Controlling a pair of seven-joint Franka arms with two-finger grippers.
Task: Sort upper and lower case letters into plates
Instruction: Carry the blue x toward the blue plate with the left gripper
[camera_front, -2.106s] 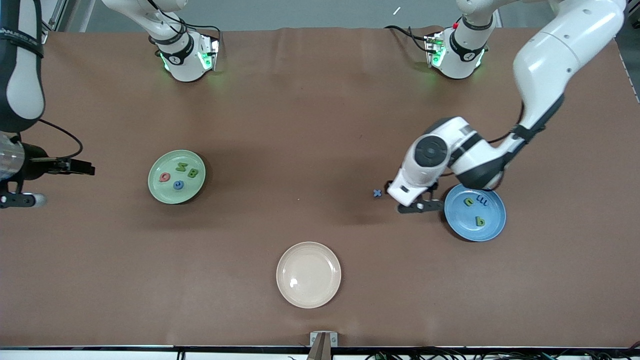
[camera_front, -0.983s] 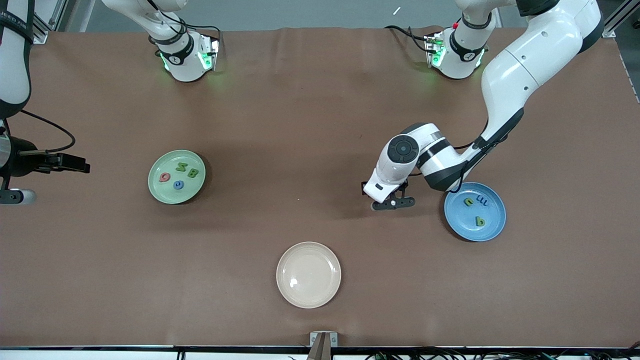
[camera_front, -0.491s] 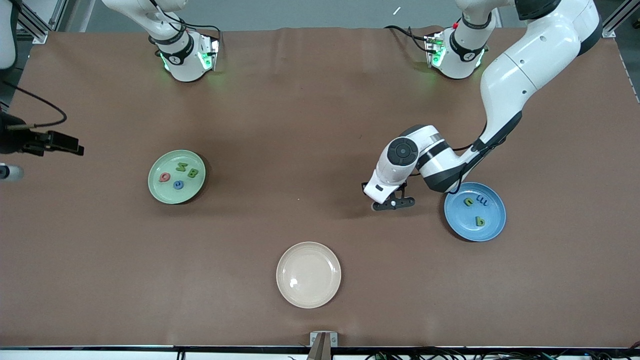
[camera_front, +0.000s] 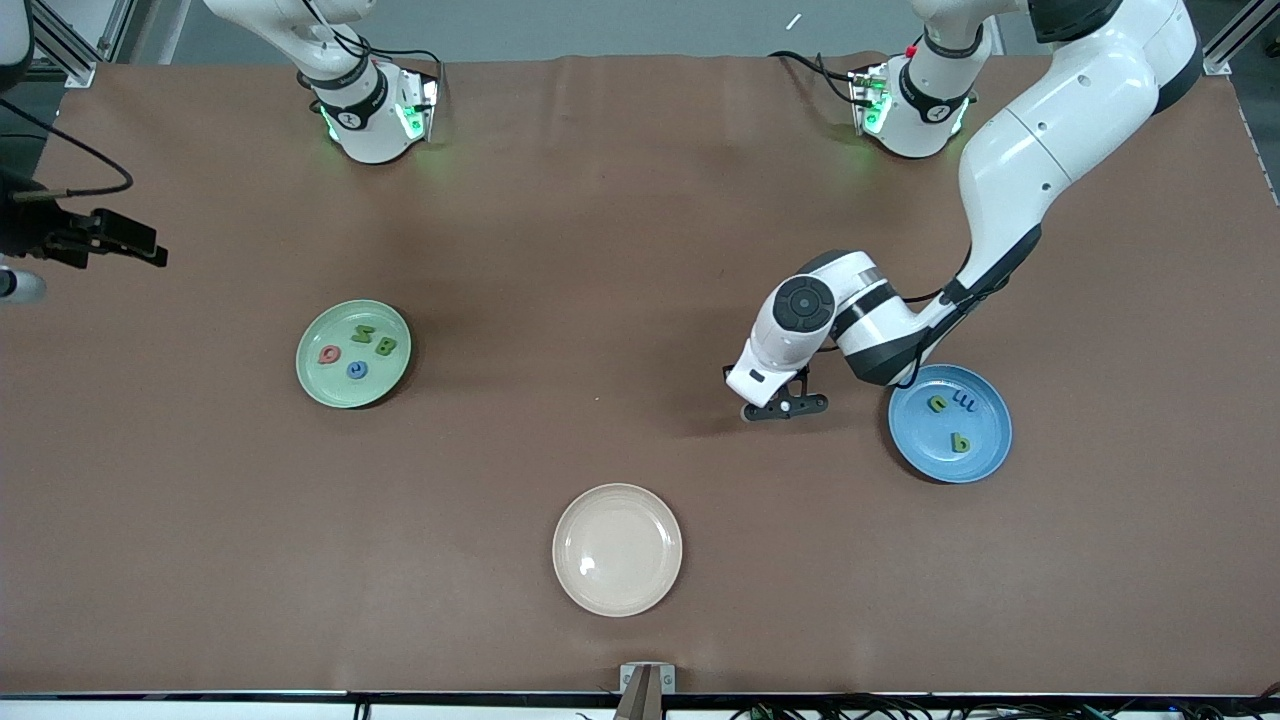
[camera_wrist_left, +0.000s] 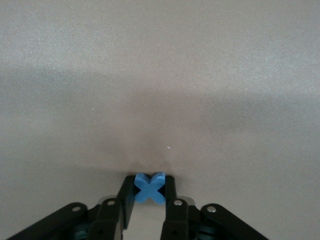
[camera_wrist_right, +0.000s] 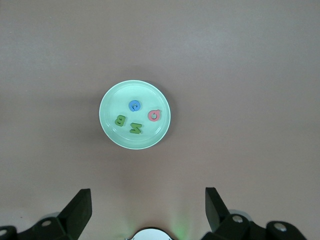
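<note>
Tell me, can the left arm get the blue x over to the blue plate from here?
Probably yes. The left end effector is shut on the blue x, the blue plate lies beside it, and only bare table separates them.

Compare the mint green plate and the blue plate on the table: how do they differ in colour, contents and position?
The mint green plate holds four letters, green, pink and blue; the blue plate holds three, two green and one blue. The green plate lies toward the right arm's end of the table, the blue plate toward the left arm's end, beside the left gripper, which is shut on a blue x letter. Both are round, shallow and alike in size.
</note>
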